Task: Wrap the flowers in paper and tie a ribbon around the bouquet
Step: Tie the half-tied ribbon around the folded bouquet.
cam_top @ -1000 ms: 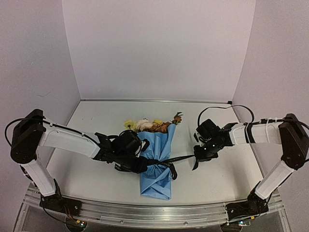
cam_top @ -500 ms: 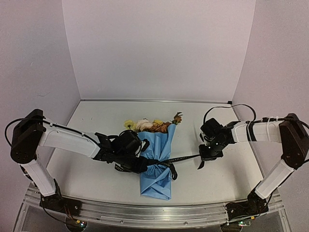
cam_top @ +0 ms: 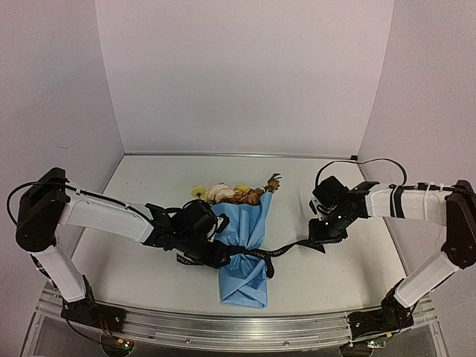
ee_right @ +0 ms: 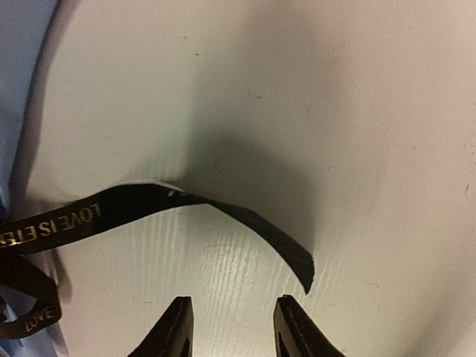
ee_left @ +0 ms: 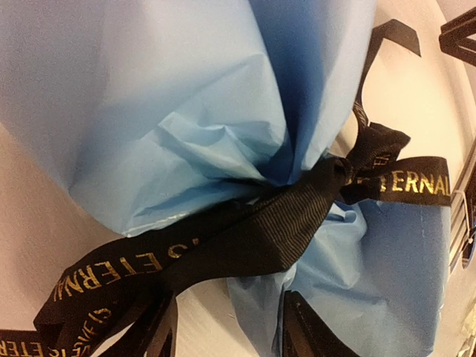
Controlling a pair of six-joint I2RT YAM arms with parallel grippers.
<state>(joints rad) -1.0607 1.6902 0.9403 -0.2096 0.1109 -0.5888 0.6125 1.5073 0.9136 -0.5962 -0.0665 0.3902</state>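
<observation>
Right gripper [ee_right: 230, 316] unclenched right of bouquet [cam_top: 245, 230], ribbon [ee_right: 82, 218] end before it | left gripper [ee_left: 227, 327] parted (ribbon crossing just ahead) at bouquet's waist | one bouquet, one ribbon

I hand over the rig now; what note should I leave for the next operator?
Left gripper: open, close to the ribbon at the paper's pinched waist, gripping nothing.
Right gripper: open; ribbon end lies loose on the table before it.
Done: flowers wrapped, ribbon looks knotted round the paper.
To do: probably only check that it holds and pull both arms back.
</observation>
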